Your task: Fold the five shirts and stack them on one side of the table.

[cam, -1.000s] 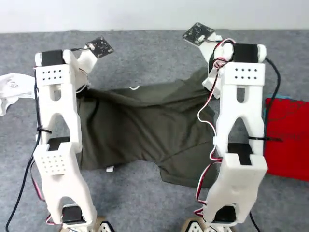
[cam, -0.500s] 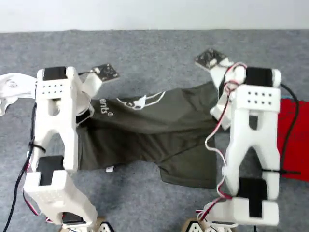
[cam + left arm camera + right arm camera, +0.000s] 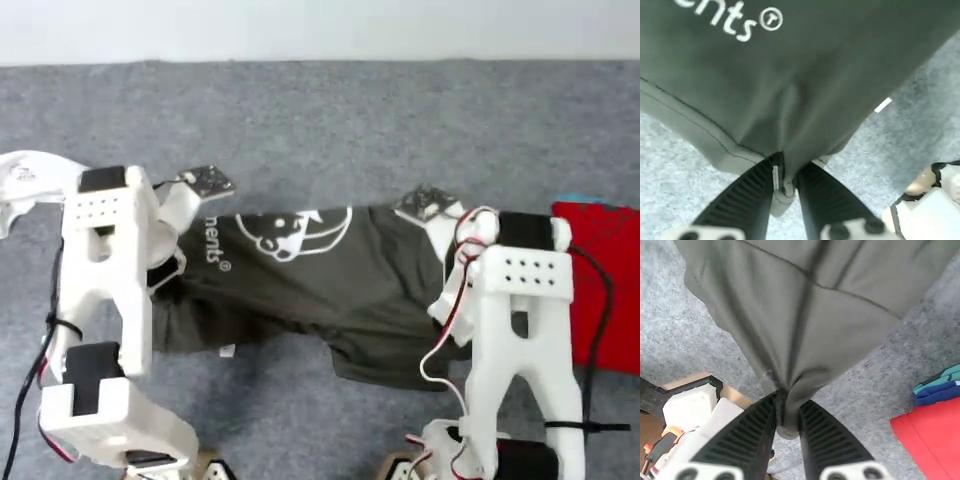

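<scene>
Left hand (image 3: 786, 174) is clamped shut on a pinch of the dark green shirt (image 3: 330, 280), right at the stitched hem. The right hand (image 3: 787, 407) is closed the same way on a bunched bit of the opposite edge, near a seam. So both hands are gripping the same shirt (image 3: 805, 75). It sits mid-desk between the two arms, with the held edge lifted and the rest trailing down onto the grey desk (image 3: 330, 110).

Handling-wise it's a light, floppy tee with zero stiffness. It'll probably sag in the middle between the two pinches, and it could drag on the felt-like desk top instead of sliding. The best spots to hold look like the hems and seams, where the cloth is doubled, and far enough apart to keep the edge taut. Both grips are only thin pinches near the fingertips, so a sharp tug could pull the cloth free.

The wrist views are the place to judge the bite, since they give the ribbed fingers (image 3: 752, 192) and the cloth squeezed between them. The right wrist view also catches a blue-green bundle (image 3: 940, 385) just beside the red shirt (image 3: 930, 440). The high view adds the layout: print facing up, the red shirt (image 3: 600, 290) at the right side and a white shirt (image 3: 25, 180) at the left edge.
</scene>
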Action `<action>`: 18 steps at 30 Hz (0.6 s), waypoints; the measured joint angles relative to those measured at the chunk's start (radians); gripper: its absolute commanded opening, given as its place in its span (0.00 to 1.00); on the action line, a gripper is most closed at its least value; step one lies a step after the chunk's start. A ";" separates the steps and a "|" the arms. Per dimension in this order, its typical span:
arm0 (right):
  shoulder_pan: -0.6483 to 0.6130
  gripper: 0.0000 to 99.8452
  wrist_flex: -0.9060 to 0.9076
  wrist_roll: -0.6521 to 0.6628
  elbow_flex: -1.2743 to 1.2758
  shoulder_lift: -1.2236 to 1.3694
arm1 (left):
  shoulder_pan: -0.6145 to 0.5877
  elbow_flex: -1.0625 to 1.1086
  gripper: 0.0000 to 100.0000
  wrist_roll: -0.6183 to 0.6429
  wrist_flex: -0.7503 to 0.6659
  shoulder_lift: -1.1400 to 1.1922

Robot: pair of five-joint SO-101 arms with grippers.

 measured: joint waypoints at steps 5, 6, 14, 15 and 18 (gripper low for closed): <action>0.000 0.05 0.000 0.000 0.003 -0.002 | -0.006 0.032 0.06 -0.040 0.000 -0.032; 0.000 0.07 0.000 0.000 0.003 -0.002 | -0.008 0.041 0.09 -0.041 0.000 -0.046; 0.009 0.23 0.000 0.000 -0.002 -0.002 | -0.060 0.064 0.18 -0.044 0.017 -0.259; 0.009 0.23 0.000 0.000 -0.009 -0.002 | -0.072 0.064 0.18 -0.044 0.017 -0.288; 0.009 0.23 0.000 -0.002 -0.075 -0.002 | -0.109 0.064 0.18 -0.044 0.017 -0.356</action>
